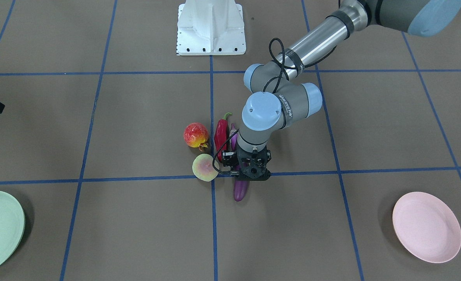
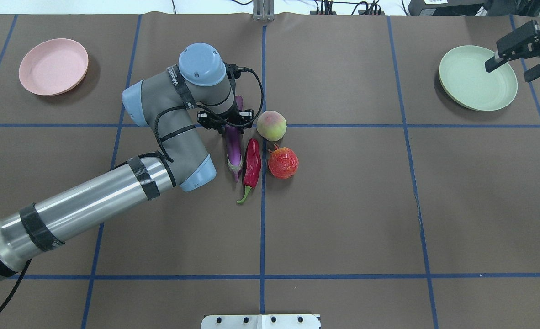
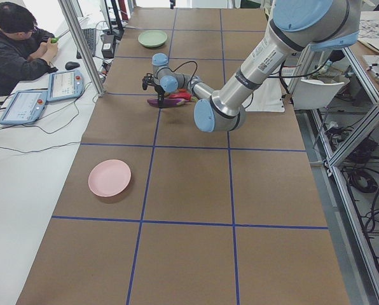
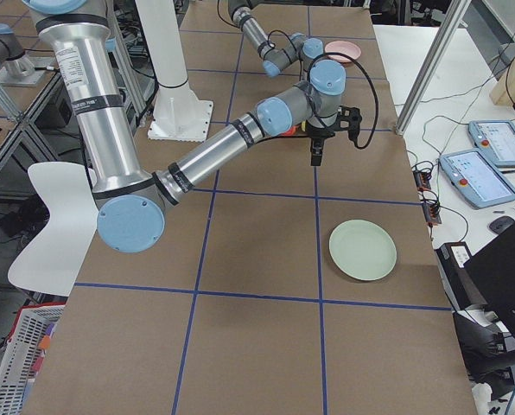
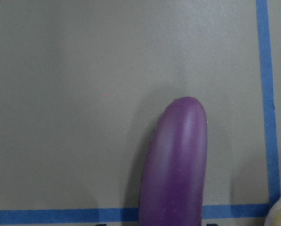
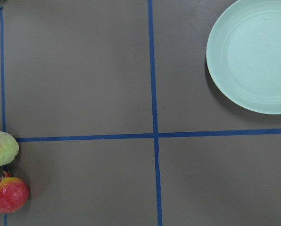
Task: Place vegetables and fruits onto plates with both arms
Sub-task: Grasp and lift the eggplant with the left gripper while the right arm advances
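The purple eggplant (image 2: 233,148) lies on the table, with the red chili (image 2: 251,163) beside it. The bumpy red-and-yellow fruit (image 2: 283,162) and the peach (image 2: 271,125) lie just to the right. My left gripper (image 2: 230,124) is down over the eggplant's middle. Its fingers are still closing, so it does not grip yet. The left wrist view shows one end of the eggplant and the peach's edge. My right gripper (image 2: 510,72) hangs open and empty, high near the mint green plate (image 2: 475,89). The pink plate (image 2: 53,66) is at the far left.
The white base block (image 1: 211,27) stands at the table's robot side. Blue tape lines (image 2: 263,228) grid the brown table. An operator (image 3: 14,44) sits at a side desk with tablets (image 3: 24,105) beyond the table's edge.
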Available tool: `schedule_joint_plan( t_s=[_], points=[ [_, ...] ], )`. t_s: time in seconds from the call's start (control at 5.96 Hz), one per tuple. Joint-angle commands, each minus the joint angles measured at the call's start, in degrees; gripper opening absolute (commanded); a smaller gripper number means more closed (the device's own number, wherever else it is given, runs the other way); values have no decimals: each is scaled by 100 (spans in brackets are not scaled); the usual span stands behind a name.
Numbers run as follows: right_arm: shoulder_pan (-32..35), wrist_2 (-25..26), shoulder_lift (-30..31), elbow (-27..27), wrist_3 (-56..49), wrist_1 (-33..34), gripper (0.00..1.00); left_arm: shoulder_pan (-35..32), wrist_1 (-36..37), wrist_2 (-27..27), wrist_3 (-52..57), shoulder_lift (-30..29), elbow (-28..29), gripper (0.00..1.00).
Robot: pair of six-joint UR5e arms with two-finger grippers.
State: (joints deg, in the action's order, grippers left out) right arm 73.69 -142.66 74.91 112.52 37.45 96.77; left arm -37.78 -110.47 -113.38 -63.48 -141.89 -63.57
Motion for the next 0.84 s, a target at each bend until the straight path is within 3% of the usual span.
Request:
schedule_joint_plan(
  t_s=[0.0, 0.17, 0.67],
  points=[
    [-170, 36, -116, 86, 184, 9, 100, 34, 17, -9, -6, -5, -6, 23],
    [-310, 158, -169, 86, 184, 0, 100, -45, 78, -52, -15, -5, -41, 0],
    [-1082, 484, -695, 7, 333, 9, 100, -1070, 673, -693, 116, 82, -276, 0]
  ],
)
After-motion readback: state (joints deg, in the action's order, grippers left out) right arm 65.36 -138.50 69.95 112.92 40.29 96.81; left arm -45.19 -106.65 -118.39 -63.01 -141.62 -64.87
